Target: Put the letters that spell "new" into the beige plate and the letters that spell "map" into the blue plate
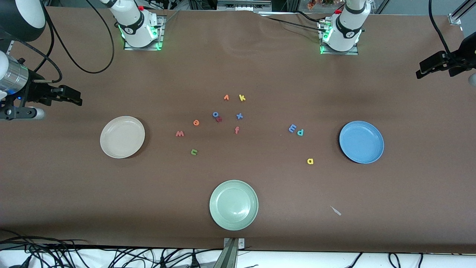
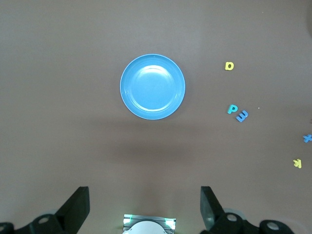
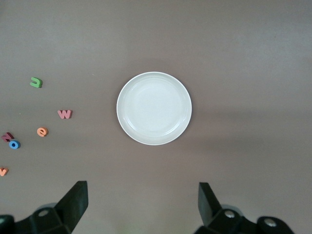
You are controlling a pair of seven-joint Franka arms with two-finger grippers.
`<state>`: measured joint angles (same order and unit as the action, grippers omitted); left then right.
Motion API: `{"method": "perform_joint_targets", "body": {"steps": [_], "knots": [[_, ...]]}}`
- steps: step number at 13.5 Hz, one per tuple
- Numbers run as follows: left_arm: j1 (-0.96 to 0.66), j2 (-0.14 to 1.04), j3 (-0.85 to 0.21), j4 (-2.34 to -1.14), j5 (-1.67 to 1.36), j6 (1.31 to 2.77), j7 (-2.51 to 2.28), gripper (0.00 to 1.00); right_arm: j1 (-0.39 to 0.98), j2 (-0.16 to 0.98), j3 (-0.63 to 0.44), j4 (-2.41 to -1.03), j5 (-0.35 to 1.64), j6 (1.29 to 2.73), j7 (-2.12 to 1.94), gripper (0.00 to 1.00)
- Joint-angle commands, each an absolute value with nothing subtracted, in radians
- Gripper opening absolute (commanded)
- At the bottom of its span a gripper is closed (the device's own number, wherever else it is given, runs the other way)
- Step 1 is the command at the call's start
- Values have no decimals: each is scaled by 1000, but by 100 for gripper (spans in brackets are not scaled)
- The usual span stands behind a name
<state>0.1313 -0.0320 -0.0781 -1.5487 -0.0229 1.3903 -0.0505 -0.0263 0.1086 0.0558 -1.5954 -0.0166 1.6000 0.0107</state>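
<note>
- the round cream beige plate [image 1: 122, 136] sits empty on the brown table [image 1: 409, 186] toward the right arm's end; the round mid-blue plate [image 1: 361, 142] sits empty toward the left arm's end.
- the tiny salmon-red foam "w" [image 1: 179, 133], orange foam "e" [image 1: 196, 122] and green foam "n" [image 1: 194, 151] lie loose on the table between the beige plate and the table's middle, apart from one another, the "n" nearest the front camera.
- the periwinkle-blue foam "m" [image 1: 292, 128] and teal foam "p" [image 1: 300, 132] lie touching or just beside each other, near the blue plate; the yellow foam "a" [image 1: 310, 161] lies nearer the front camera, apart from them.
- the right gripper [image 3: 141, 204] hangs high over the beige plate, jaws wide, holding nothing.
- the left gripper [image 2: 145, 207] hangs high over the blue plate, jaws wide, holding nothing.
- a round pale green plate [image 1: 234, 204] sits empty nearest the front camera.
</note>
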Motion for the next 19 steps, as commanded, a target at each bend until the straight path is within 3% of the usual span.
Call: {"method": "perform_joint_targets", "body": {"steps": [1,13,19], "knots": [[138,-21,-80,-1520,-41,1368,-52,100,-25,94,51,-1608,0,1597,-6,100],[138,-21,-80,-1519,-41,1368,-52,100,-17,103,58,-1612,3,1608,-2,100],[138,-21,-80,-1519,-41,1368,-52,100,78,153,60,-1612,5,1621,17,100]]}}
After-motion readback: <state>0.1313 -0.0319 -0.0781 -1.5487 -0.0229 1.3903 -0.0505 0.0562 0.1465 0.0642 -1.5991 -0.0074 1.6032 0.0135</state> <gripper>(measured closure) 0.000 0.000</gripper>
